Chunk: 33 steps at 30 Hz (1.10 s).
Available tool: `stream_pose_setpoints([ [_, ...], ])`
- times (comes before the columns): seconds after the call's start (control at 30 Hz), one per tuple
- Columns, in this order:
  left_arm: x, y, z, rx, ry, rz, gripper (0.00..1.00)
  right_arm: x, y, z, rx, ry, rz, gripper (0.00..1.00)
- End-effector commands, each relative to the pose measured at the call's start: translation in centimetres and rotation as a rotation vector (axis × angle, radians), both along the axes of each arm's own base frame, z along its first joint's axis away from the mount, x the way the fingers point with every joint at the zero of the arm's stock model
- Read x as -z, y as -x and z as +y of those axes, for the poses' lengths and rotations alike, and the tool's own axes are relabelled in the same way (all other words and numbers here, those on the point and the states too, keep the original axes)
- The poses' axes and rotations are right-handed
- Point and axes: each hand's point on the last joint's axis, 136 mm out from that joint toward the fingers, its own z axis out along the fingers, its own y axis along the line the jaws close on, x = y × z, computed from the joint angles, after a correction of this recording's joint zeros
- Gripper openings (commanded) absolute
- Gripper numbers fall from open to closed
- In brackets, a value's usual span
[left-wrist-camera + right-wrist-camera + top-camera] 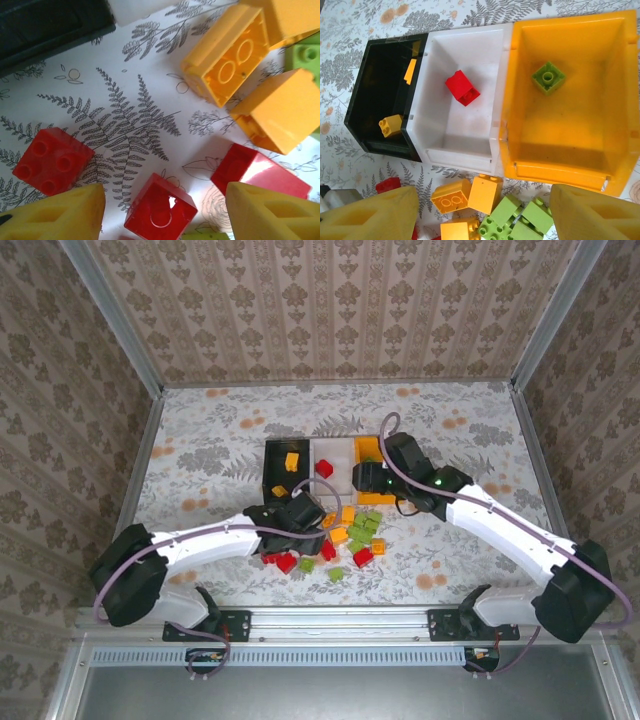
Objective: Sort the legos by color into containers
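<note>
Most of the bricks [355, 533] are lying in a loose heap on the table [210, 435], just in front of three bins. Red ones are sitting on the left side of the heap. Orange and green ones are sitting on the right side.

The bins are standing in a row, side by side. The black bin [377, 90] is on the left, the white bin [455, 125] is in the middle and the yellow bin [560, 130] is on the right. Two orange bricks [390, 125] are lying in the black bin. A lone red brick [462, 87] is lying in the white bin. One green brick [548, 77] is sitting in the yellow bin.

The left gripper [165, 200] is hanging low over the red side of the heap. Its yellow fingers [55, 215] are standing apart, and a middle red brick [157, 217] is sitting between them. They are not touching it, and a bit of table is showing on each side. A bumpy red brick [52, 160] is lying just to its left, bumps up. An upside-down orange brick [227, 55] is lying farther off, showing its hollow side.

The right gripper [482, 215] is hanging above the near edge of the bins. Its fingers are standing wide apart, and it is holding nothing.
</note>
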Motion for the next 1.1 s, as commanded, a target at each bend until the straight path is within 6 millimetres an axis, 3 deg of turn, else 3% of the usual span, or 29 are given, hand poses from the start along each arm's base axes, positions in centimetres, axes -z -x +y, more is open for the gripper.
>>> stream_pose_setpoints([
  [0.0,0.8,0.1,0.6,0.016,-0.054,-0.002,0.65,-0.4,-0.1,-1.0,0.032,-0.009,-0.025,0.71],
  [0.47,3.3,1.1,0.6,0.037,-0.124,0.036,0.57,-1.2,-0.3,-2.9,0.073,-0.027,-0.042,0.72],
  [0.77,1.9,1.8,2.8,0.013,-0.165,-0.003,0.62,-1.1,-0.2,-3.1,0.076,-0.043,-0.041,0.72],
  [0.93,1.0,1.5,1.7,0.036,-0.124,-0.022,0.63,-1.2,-0.3,-3.2,0.077,-0.046,-0.043,0.72],
  [1.07,2.1,1.4,1.7,0.037,-0.153,-0.009,0.63,-1.5,-0.1,-3.2,0.077,-0.050,-0.046,0.72],
])
